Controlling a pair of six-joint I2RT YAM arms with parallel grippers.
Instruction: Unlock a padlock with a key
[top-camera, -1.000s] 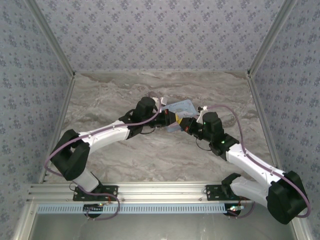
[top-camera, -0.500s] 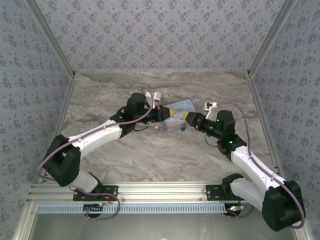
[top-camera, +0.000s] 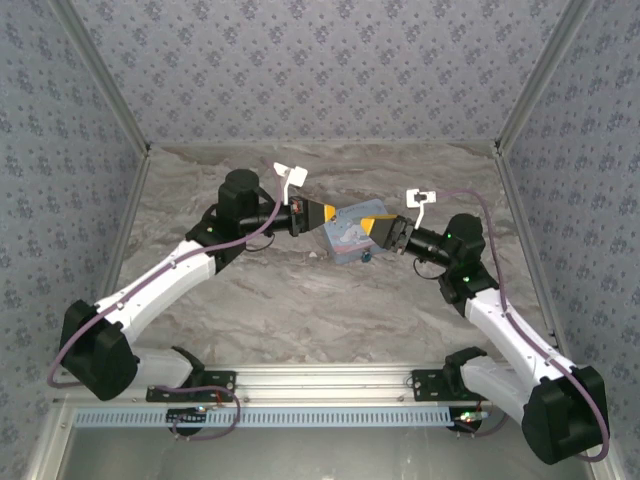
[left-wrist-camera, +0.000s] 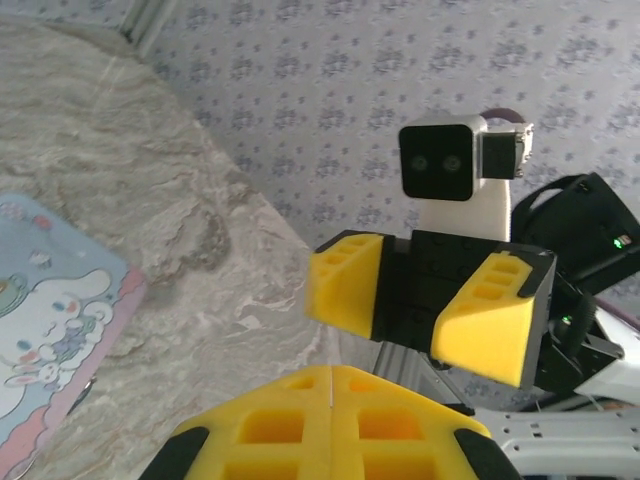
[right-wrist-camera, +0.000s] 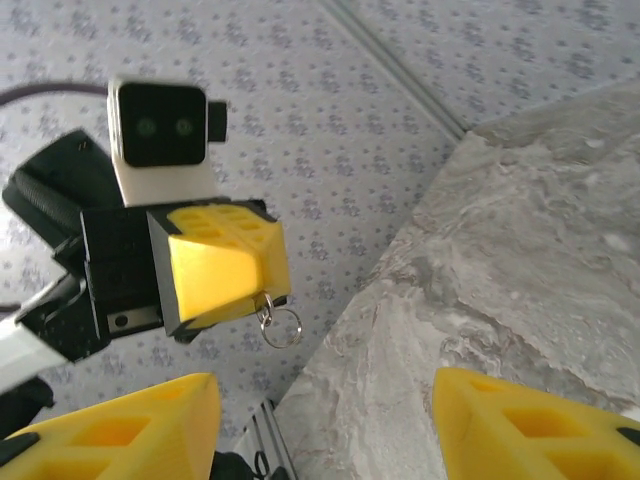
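The tiny teal padlock (top-camera: 367, 257) lies on the marble at the near edge of the cartoon-printed tin (top-camera: 350, 238), free of both grippers. My left gripper (top-camera: 329, 213) hovers over the tin's left side, shut on the key. A small metal ring (right-wrist-camera: 281, 326) on the key hangs from the closed yellow fingertips (right-wrist-camera: 262, 285), and a thin sliver shows in their seam (left-wrist-camera: 330, 373). My right gripper (top-camera: 376, 226) faces it from the tin's right side, open with nothing between its fingers (left-wrist-camera: 345, 285). The two grippers point at each other, a short gap apart.
The light-blue tin (left-wrist-camera: 50, 330) lies flat mid-table, below and between the grippers. Patterned walls close in the back and both sides, with an aluminium rail (top-camera: 330, 385) along the near edge. Bare marble (top-camera: 300, 310) lies in front of the tin.
Both arms have risen higher over the tin. The right gripper has opened. The padlock now lies uncovered by the tin.
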